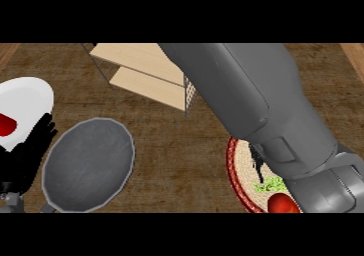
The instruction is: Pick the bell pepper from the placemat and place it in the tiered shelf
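The red bell pepper (282,203) with its green stem lies on a round woven placemat (235,170) with a red rim, at the lower right. My right forearm slants down across the view and covers most of the mat. My right hand (257,162) is hidden, and contact with the pepper cannot be made out. The light wooden tiered shelf (144,75) stands at the top centre, apart from the mat. My left hand (26,152) rests open at the left edge.
A grey oval pan (89,165) lies at the lower left, between my left hand and the placemat. A white rounded object (22,97) with a red patch sits at the left edge behind my left hand. Brown wooden counter lies between shelf and pan.
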Robot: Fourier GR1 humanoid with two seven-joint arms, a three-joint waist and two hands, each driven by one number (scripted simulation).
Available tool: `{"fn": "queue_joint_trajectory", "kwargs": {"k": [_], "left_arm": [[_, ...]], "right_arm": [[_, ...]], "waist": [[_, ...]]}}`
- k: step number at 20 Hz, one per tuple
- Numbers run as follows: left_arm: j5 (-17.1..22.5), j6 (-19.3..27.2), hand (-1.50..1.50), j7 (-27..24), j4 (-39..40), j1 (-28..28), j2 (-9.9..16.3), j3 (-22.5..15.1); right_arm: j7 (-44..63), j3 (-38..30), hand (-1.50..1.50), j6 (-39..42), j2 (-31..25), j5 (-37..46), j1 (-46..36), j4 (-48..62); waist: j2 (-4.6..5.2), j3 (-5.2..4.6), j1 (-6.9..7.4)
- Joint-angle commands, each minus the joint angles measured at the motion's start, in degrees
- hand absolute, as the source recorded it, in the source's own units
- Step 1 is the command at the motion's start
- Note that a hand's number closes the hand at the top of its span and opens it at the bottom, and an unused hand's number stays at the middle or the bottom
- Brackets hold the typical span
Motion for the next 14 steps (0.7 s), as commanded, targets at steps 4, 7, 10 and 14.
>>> {"fn": "queue_joint_trajectory", "kwargs": {"k": [4,7,10,14], "left_arm": [[0.3,0.9,0.0,1.3,-1.5,1.3,-1.0,0.4],[1.2,-0.1,0.0,1.4,-1.3,2.1,0.3,2.0],[1.0,-0.5,0.0,-0.7,-1.0,5.1,0.9,2.8],[1.2,1.3,0.0,1.8,-0.6,3.0,0.7,3.7]], "right_arm": [[8.3,-2.4,-1.5,-6.0,0.5,1.1,1.4,-13.0],[10.2,-3.4,-1.5,-3.8,-1.0,2.5,3.5,-20.3],[14.7,-3.8,-1.5,3.5,-3.7,4.6,3.9,-28.0],[18.6,-5.4,-1.5,9.8,-5.9,5.9,4.5,-35.7]], "waist": [[-0.77,0.11,-1.68],[-0.92,0.12,-2.12],[-1.83,0.16,-3.69],[-2.67,0.26,-6.13]]}}
